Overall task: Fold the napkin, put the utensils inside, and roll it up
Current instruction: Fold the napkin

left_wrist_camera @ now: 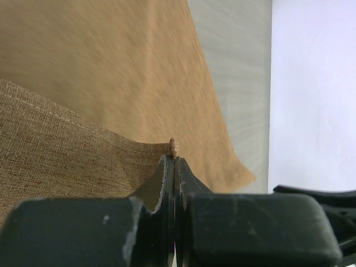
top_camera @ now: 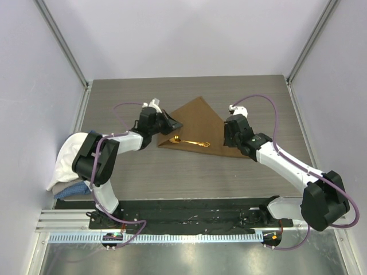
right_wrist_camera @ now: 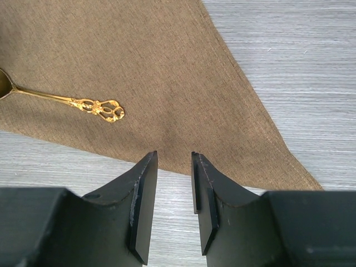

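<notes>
The tan-brown napkin [top_camera: 198, 123] lies folded into a triangle on the table. The gold spoon [top_camera: 191, 142] lies on it along its near edge, bowl to the left. My left gripper [top_camera: 171, 124] is shut on the napkin's left corner [left_wrist_camera: 173, 146] and holds it lifted over the cloth [left_wrist_camera: 105, 72]. My right gripper [top_camera: 232, 141] is open and empty just above the napkin's near edge [right_wrist_camera: 183, 111], right of the spoon's ornate handle [right_wrist_camera: 100, 106].
A white cloth [top_camera: 70, 157] lies on a blue cloth [top_camera: 71, 190] at the table's left edge. Grey walls and metal posts close in the table on three sides. A black rail [top_camera: 189, 209] runs along the near edge.
</notes>
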Tool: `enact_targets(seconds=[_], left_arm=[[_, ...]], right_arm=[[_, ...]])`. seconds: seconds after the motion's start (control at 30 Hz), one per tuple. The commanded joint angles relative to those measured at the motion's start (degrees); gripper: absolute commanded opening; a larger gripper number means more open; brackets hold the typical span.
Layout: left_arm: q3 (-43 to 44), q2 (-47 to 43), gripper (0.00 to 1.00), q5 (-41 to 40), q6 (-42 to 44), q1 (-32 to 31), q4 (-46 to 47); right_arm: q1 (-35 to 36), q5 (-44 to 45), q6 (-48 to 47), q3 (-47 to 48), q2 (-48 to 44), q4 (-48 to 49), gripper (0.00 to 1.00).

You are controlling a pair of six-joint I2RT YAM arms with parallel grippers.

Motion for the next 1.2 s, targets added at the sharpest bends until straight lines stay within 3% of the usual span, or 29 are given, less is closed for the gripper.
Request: enact_targets(seconds=[0.0, 0.6, 1.17], left_arm=[[4.12, 2.83, 0.0, 1.84, 1.47, -4.41, 3.4], [11.24, 11.27, 0.0, 3.15, 5.25, -13.55, 0.5], [12.65, 13.73, 0.0, 3.24, 9.2, -17.42, -3.45]], right_arm=[[-0.38, 1.79, 0.53, -0.28, -2.53, 0.8, 0.38], [-0.29, 1.88, 0.62, -0.98, -2.88, 0.72, 0.39], [-0.3, 1.62, 0.45, -0.63, -2.09, 0.72, 0.39]])
